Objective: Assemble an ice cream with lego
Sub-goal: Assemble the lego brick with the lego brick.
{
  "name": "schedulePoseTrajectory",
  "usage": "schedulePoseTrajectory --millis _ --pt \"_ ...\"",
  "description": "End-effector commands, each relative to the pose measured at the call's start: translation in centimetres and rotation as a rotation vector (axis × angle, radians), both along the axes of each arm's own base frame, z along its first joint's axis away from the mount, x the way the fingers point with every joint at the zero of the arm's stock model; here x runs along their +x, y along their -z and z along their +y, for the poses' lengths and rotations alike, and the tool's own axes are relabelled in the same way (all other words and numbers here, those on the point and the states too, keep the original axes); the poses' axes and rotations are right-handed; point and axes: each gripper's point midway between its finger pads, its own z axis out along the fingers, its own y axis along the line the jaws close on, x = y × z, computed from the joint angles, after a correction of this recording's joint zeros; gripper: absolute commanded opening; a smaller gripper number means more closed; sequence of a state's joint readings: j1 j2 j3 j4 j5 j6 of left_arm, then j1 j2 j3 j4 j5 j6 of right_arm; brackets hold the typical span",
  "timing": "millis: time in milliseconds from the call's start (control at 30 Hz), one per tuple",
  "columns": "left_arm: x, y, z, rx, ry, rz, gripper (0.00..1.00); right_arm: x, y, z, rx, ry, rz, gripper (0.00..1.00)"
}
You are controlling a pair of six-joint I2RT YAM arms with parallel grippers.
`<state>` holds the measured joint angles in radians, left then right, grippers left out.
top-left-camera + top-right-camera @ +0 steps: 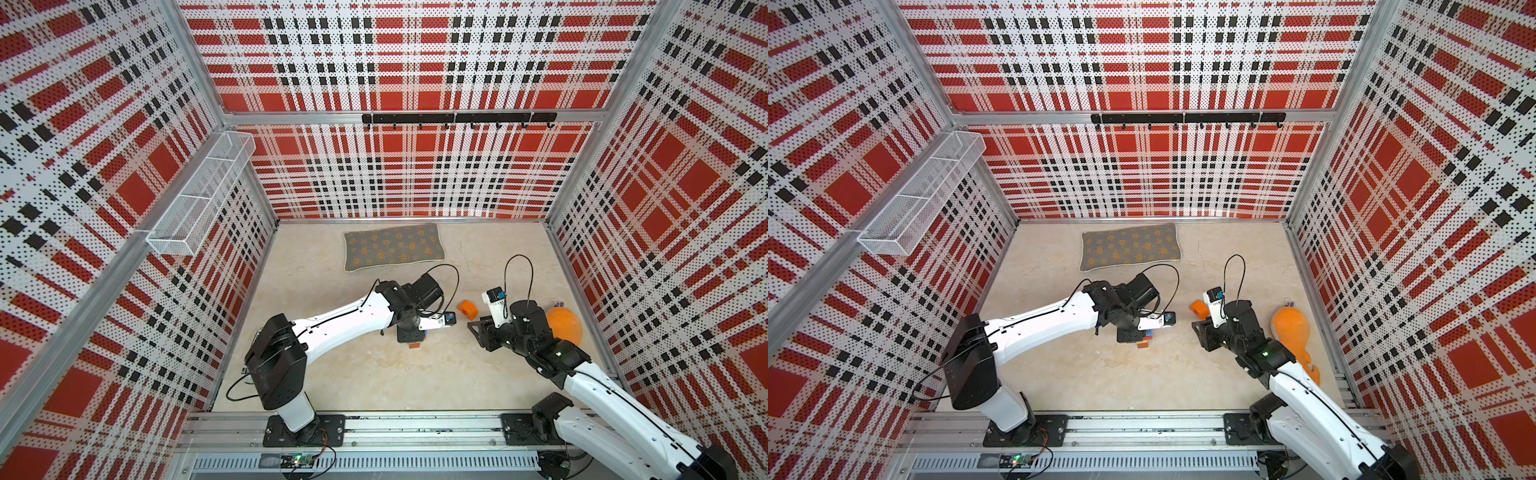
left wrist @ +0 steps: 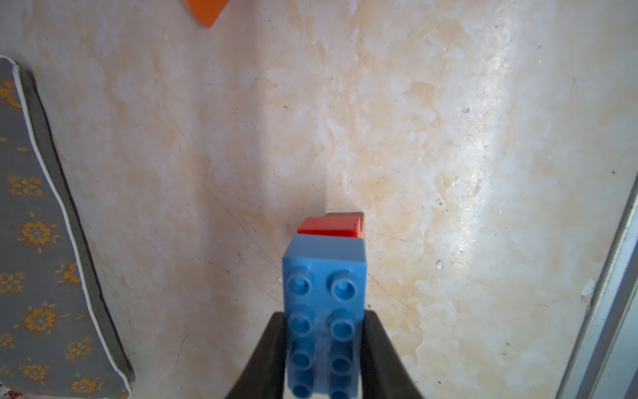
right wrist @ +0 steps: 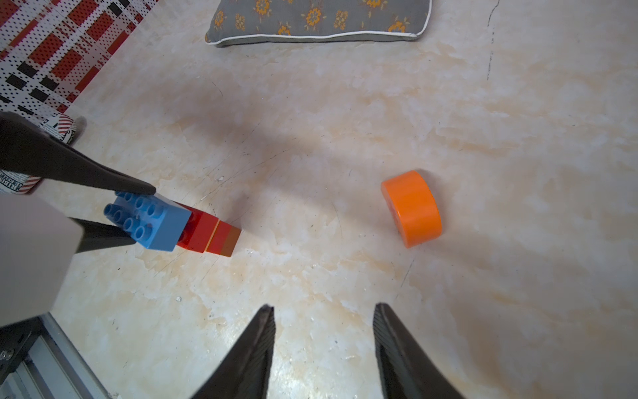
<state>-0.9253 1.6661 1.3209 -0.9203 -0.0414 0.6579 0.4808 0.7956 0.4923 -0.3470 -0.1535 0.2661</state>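
Now the left gripper (image 3: 142,213) clamps the stack (image 3: 207,235) by its blue brick (image 3: 162,221), stem downward, mid-worktop (image 1: 374,386); the right gripper (image 3: 324,311), jaws apart, empty, should take the dome (image 3: 412,207), nearer the right edge, by its flat faces; align studs before pressing.

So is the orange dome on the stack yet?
No, the dome lies alone on the table, apart from the stack in the left pincer.
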Motion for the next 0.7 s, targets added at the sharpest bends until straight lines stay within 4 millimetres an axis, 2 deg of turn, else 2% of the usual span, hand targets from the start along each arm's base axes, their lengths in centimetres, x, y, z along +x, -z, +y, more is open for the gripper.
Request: schedulePoseTrajectory --millis 0,667 --pt "-0.1 -0.3 0.1 -0.025 -0.009 0.011 0.03 0.1 0.2 -0.2 -0.002 0.003 -0.007 0.51" --pt "-0.1 0.8 0.3 0.000 -0.067 0.045 0.03 0.1 0.3 -0.1 0.001 -0.008 -0.003 0.51"
